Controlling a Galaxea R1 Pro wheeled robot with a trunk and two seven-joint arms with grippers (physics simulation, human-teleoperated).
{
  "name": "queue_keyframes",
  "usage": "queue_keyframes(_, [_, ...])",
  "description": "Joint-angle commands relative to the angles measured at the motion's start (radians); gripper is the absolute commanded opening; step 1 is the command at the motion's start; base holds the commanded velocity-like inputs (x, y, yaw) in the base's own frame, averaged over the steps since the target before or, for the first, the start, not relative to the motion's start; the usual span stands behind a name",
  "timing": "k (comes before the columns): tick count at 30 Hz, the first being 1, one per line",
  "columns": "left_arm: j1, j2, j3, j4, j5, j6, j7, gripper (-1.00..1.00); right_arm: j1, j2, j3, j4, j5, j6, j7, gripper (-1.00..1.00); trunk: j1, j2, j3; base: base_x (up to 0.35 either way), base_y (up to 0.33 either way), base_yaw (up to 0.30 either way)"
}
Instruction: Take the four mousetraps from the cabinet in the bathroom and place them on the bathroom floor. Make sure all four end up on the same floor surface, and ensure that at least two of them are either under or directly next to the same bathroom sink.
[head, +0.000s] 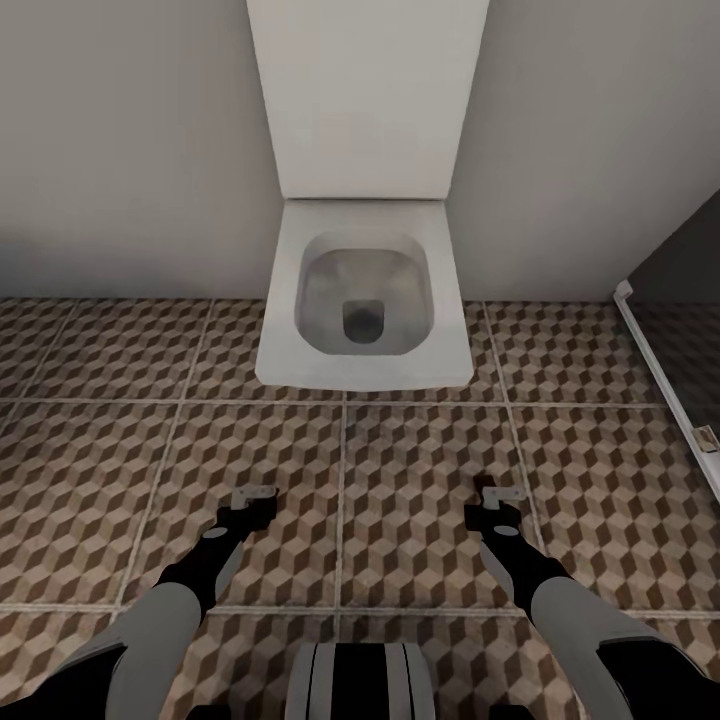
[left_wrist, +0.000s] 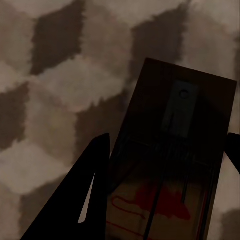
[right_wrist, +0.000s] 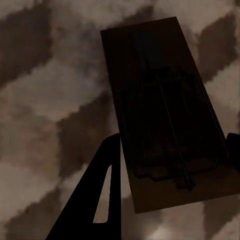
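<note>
Facing the toilet (head: 365, 300), the robot holds 1 trap in each pincer: left pincer (head: 254, 497) clamped on a trap (left_wrist: 175, 165), right pincer (head: 497, 497) on another (right_wrist: 167, 112), both above the floor (head: 420, 460). Neither is set down yet; no sink nearby.

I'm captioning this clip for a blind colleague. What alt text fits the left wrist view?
A mousetrap with a red mark and wire spring sits between the left gripper's two dark fingers, above a floor of brown and beige cube-pattern tiles.
</note>
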Motion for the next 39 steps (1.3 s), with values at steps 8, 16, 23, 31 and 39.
queue_keyframes(8, [-0.001,0.0,0.001,0.0,-0.02,-0.006,0.005,-1.0,0.0,0.0,0.006,0.001,-0.007,-0.007,-0.006,-1.0,0.0,0.0,0.0,0.0,0.0,0.0])
queue_keyframes(16, [-0.001,0.001,0.005,0.002,-0.014,-0.095,0.012,-1.0,0.0,0.002,-0.007,-0.001,-0.02,-0.057,-0.013,-1.0,0.0,0.0,0.0,0.0,0.0,0.0])
queue_keyframes(23, [-0.001,0.002,0.01,0.017,-0.004,-0.216,0.046,-1.0,0.0,0.006,-0.022,-0.001,-0.024,-0.118,-0.087,-1.0,0.0,0.0,0.0,0.0,0.0,0.0])
queue_keyframes(31, [-0.002,0.004,0.007,0.019,-0.006,-0.077,0.086,-1.0,0.0,0.008,-0.023,-0.001,-0.024,-0.125,-0.107,-1.0,0.0,0.0,0.0,0.0,0.0,0.0])
queue_keyframes(39, [-0.002,0.019,0.003,0.013,-0.008,-0.05,0.086,-1.0,0.0,0.007,-0.018,-0.001,-0.016,-0.118,-0.109,-1.0,0.0,0.0,0.0,0.0,0.0,0.0])
